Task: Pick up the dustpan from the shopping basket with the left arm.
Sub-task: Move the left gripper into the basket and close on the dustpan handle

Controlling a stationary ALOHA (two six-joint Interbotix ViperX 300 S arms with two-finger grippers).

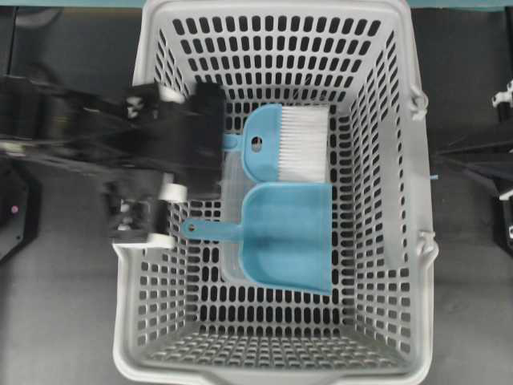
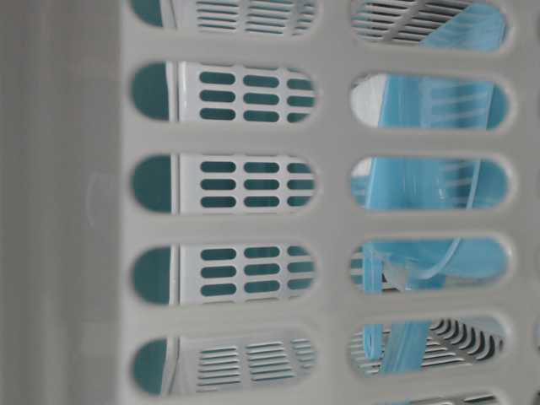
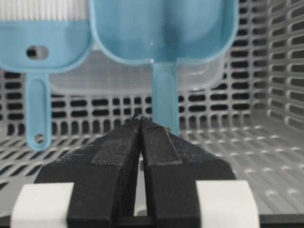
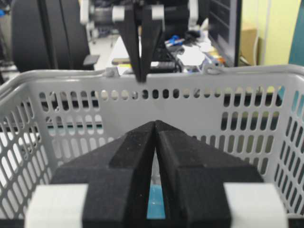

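Observation:
The light-blue dustpan (image 1: 290, 237) lies flat in the light-grey shopping basket (image 1: 132, 241), its thin handle (image 1: 210, 229) pointing left. In the left wrist view the dustpan's scoop (image 3: 161, 28) is ahead and its handle (image 3: 165, 95) runs down just right of my fingertips. My left gripper (image 1: 207, 160) reaches over the basket's left rim, shut and empty, its tips (image 3: 141, 121) above the basket floor and apart from the handle. It also shows in the right wrist view (image 4: 141, 76). My right gripper (image 4: 156, 122) is shut and empty outside the basket's right wall (image 1: 449, 158).
A blue hand brush (image 1: 268, 144) with white bristles lies beside the dustpan, its handle (image 3: 38, 109) left of my tips. A clear plastic box (image 1: 230, 180) lies under both. Blue shapes (image 2: 430, 186) show through the basket wall slots. The basket walls (image 3: 280, 71) stand close around.

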